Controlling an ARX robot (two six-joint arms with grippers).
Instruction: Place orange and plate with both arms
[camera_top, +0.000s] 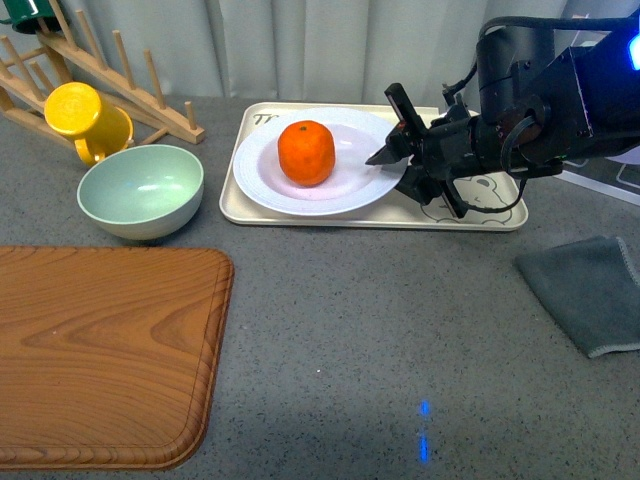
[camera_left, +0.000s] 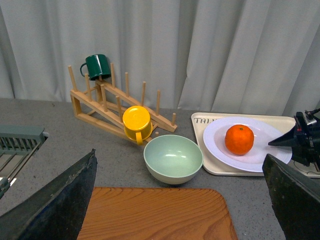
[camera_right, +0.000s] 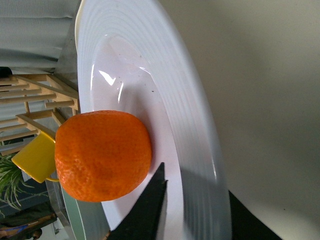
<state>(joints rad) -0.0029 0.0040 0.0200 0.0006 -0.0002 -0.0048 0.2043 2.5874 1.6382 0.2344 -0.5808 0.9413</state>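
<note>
The orange (camera_top: 306, 152) sits in the middle of the white plate (camera_top: 350, 135), which rests on a beige tray (camera_top: 480, 215) at the back. My right gripper (camera_top: 380, 125) is only slightly open at the plate's right rim. In the right wrist view one finger lies inside the plate beside the orange (camera_right: 102, 155) and the other outside, with the ridged rim (camera_right: 165, 75) between them. My left gripper (camera_left: 177, 210) is open and empty above the wooden board. Its view shows the orange (camera_left: 239, 139) and plate (camera_left: 215, 137) far off to one side.
A pale green bowl (camera_top: 140, 190) stands left of the tray, with a yellow mug (camera_top: 85, 118) on a wooden rack (camera_top: 110, 75) behind it. A wooden cutting board (camera_top: 100, 350) fills the front left. A grey cloth (camera_top: 590, 290) lies at the right.
</note>
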